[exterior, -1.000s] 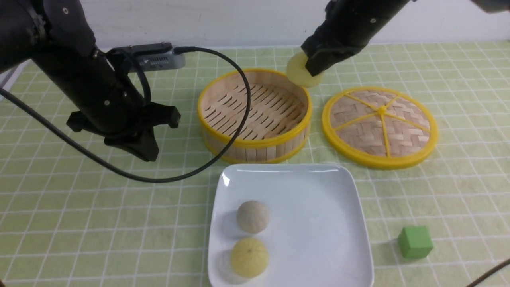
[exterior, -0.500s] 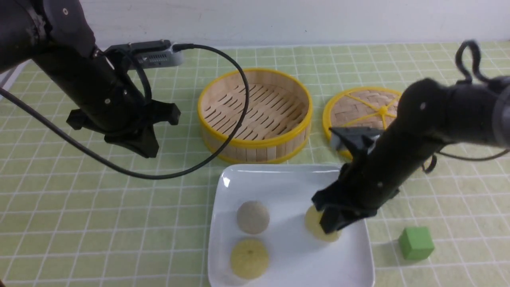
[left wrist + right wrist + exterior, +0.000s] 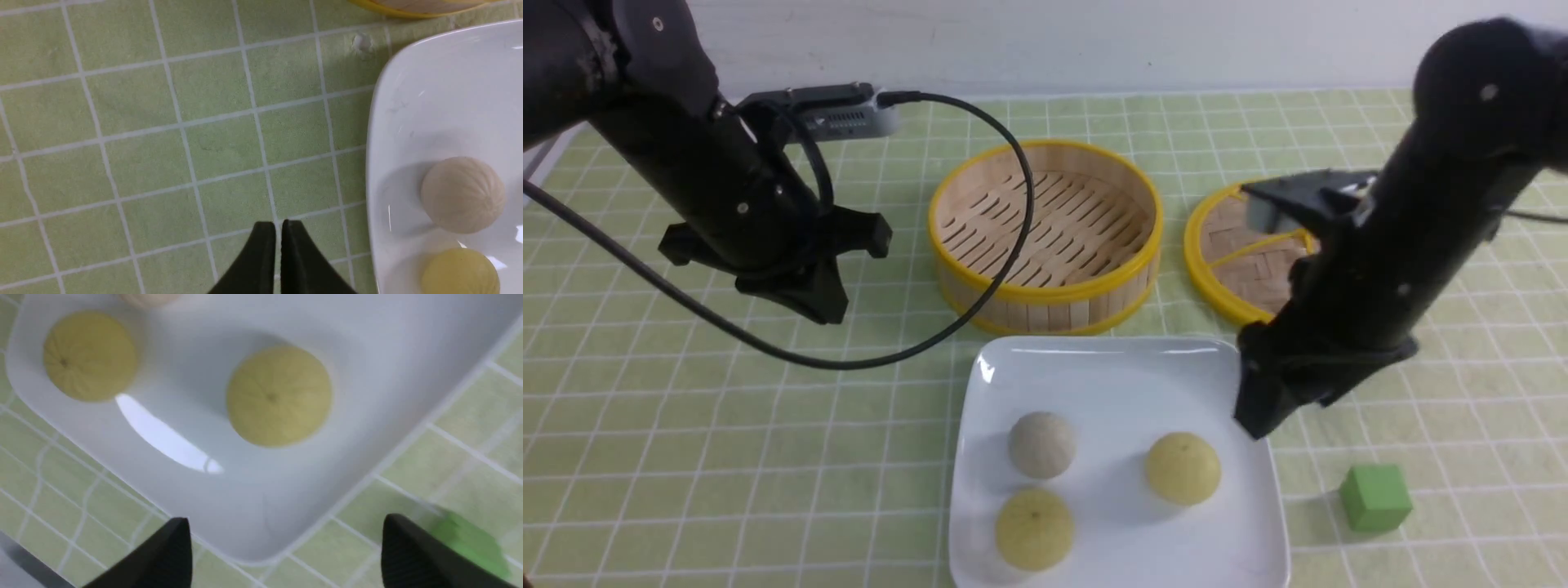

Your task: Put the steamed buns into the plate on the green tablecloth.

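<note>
Lowered onto the plate (image 3: 1111, 563), the last steamed bun (image 3: 1183, 469) sits released beneath my spread right hand (image 3: 286, 543); my left hand (image 3: 280, 228) is pressed together, and only withdrawing seems needed.

greyish bun (image 3: 1042, 445): I'm seeing an off-white, rounded dome resting on the plate's left side, near the front-left yellow bun
front-left yellow bun (image 3: 1035, 529): pale yellow, domed, a dark dot marking its top; it is sitting upright on the plate
right yellow bun (image 3: 1183, 468): matching dome, lying apart from both others on the plate
plate (image 3: 1119, 384): glossy white, rounded corners, raised rim, lying flat, holding all three
green tablecloth (image 3: 882, 465): white-gridded, spreading beneath the plate
</note>
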You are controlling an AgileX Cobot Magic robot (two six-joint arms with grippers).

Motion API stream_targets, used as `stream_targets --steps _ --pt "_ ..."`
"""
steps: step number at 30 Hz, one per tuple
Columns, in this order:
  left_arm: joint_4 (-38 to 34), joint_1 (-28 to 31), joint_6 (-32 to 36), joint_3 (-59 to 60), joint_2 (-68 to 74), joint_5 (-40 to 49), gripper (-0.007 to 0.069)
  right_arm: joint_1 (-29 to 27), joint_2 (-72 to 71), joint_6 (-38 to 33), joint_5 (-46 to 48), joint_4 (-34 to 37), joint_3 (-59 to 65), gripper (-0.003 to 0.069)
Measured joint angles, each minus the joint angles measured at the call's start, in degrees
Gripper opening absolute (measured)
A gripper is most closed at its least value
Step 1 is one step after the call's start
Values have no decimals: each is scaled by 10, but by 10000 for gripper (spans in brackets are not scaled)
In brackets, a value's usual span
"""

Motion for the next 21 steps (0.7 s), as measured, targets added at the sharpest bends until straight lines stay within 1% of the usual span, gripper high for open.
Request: stream_targets --steps 1,2,3,4,5,6,7,9,10,11,12,13,14,15,18,20,21 --pt "0 0 0 0 0 0 50 -1 -12 11 4 -17 0 561" --pt "0 0 0 0 0 0 52 -3 -41 37 8 -58 6 512" --pt "1 0 0 0 0 0 53 -4 -67 53 10 -84 16 472" --pt "1 0 0 0 0 0 54 -4 -84 59 11 -98 21 455" --pt "2 0 0 0 0 1 55 -6 -121 76 12 -122 40 396" --pt "3 0 0 0 0 4 55 -6 -163 90 14 -137 70 319" --pt "5 0 0 0 0 6 55 -6 -192 98 14 -142 84 284" --pt "14 0 0 0 0 9 57 -6 -280 109 18 -146 152 139" --pt "15 0 0 0 0 9 58 -6 -297 109 18 -147 159 128" --pt "16 0 0 0 0 10 62 -6 -358 109 0 -147 208 49" --pt "17 0 0 0 0 10 62 -6 -367 110 -12 -147 224 32" --pt "19 0 0 0 0 11 65 -6 -441 111 -83 -146 281 -6" --pt "20 0 0 0 0 11 65 -6 -487 112 -141 -143 326 -14" --pt "20 0 0 0 0 11 65 -6 -524 113 -179 -139 363 -15" --pt "20 0 0 0 0 11 65 -6 -647 113 -372 -112 496 -15" --pt "22 0 0 0 0 11 65 -6 -671 113 -407 -107 524 -15" --pt "22 0 0 0 0 10 67 -6 -698 113 -444 -103 559 -15"
